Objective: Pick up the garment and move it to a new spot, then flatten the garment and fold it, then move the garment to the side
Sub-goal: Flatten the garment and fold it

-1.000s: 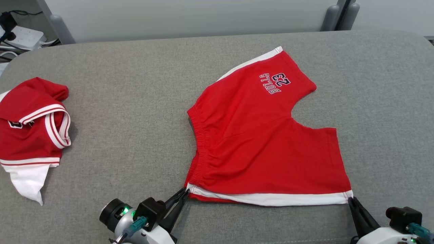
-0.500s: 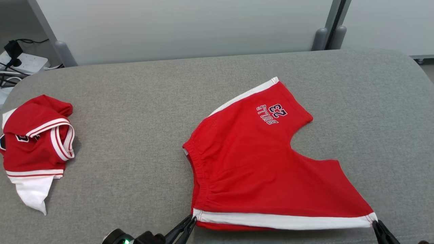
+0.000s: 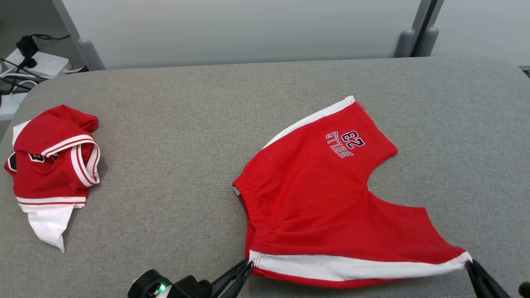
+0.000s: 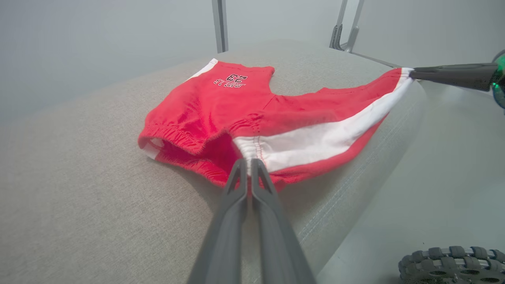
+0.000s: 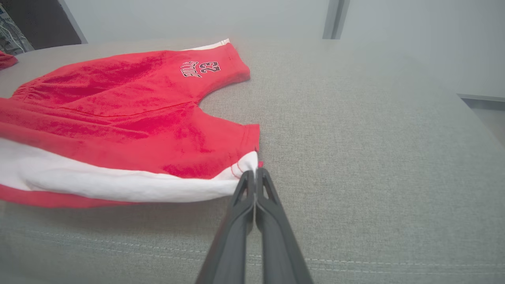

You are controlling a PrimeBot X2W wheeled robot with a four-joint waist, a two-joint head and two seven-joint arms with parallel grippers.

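The garment is a pair of red shorts with a white side stripe and a "BULLS 23" print, spread on the grey cushioned surface. My left gripper is shut on the waistband corner of the white stripe; the left wrist view shows this corner pinched at my left gripper. My right gripper is shut on the leg-hem corner of the same stripe, seen close in the right wrist view at my right gripper. The near edge of the garment hangs lifted and stretched between the two grippers.
A second red and white garment lies crumpled at the far left of the surface. A power strip with cables sits beyond the back left corner. A pale wall with posts runs behind. In the left wrist view a wheel shows on the floor.
Both grippers have kept their hold and raised the garment's near edge, drawing it nearer and pulling the stripe taut. The head camera has shifted, so the whole scene sits differently in the picture.
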